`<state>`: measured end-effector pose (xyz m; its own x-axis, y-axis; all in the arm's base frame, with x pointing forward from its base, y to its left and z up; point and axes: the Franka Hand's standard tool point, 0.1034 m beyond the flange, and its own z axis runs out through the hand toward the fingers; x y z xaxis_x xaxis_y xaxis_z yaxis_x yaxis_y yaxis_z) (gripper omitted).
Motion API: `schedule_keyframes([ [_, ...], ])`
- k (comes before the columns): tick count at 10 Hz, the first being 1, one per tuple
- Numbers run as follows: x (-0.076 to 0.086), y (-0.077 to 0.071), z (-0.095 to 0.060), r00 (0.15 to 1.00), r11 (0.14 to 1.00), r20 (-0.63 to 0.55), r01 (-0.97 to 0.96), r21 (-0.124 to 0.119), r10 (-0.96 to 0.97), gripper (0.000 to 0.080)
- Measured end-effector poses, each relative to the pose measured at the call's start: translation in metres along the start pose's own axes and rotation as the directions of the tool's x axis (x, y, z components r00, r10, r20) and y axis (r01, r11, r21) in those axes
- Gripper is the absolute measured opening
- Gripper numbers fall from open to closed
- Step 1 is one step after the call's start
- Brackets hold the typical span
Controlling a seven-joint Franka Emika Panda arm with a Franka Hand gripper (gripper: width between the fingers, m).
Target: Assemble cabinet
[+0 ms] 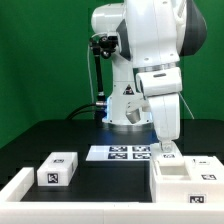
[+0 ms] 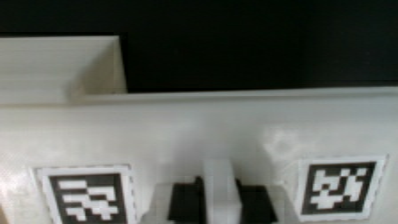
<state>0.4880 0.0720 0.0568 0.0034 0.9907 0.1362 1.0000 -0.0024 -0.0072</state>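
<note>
Over on the near right of the bench (image 1: 100, 190) sits the cabinet (image 1: 185, 183), a big white box with its open side up. The arm (image 1: 160, 90) hangs straight down so the fingers (image 1: 166, 152) are right at the box's far left corner, touching the rim or as good as. The wrist view is pretty much all cabinet (image 2: 196, 130): one white door with a tag on each side of its handle, plus some blurry stuff low in the middle between the tags. The fingers are already clamped on that door's handle.

Everything else is loose. A small tagged block (image 1: 57, 170) sits on the near left, well apart from the cabinet, and a long white piece (image 1: 15, 185) lies at the left edge. The marker board (image 1: 125, 152) lies flat in the middle, just left of the fingers.

My read is that this is a middle step. One door looks fitted to the body, and the arm already has a hold on the second, probably to slide it into place.

The next move needs the held door lined up and slid into the body before the fingers open. The held door could twist or jam as it slides in, so I'd go slow and low.
</note>
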Motion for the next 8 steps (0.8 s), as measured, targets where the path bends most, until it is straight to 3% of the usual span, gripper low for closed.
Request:
schedule_keyframes([
  [3, 0.004, 0.042, -0.002, 1.0, 0.999, -0.01, -0.005, 0.036, 0.005, 0.0062],
  [4, 0.004, 0.055, -0.003, 1.0, 0.999, -0.013, -0.002, 0.041, 0.002, 0.0062],
  [5, 0.004, 0.063, -0.004, 1.0, 1.0, -0.015, 0.005, 0.029, -0.005, 0.0062],
  [8, 0.003, 0.059, -0.001, 1.0, 0.999, -0.015, 0.001, 0.036, 0.0, 0.0062],
])
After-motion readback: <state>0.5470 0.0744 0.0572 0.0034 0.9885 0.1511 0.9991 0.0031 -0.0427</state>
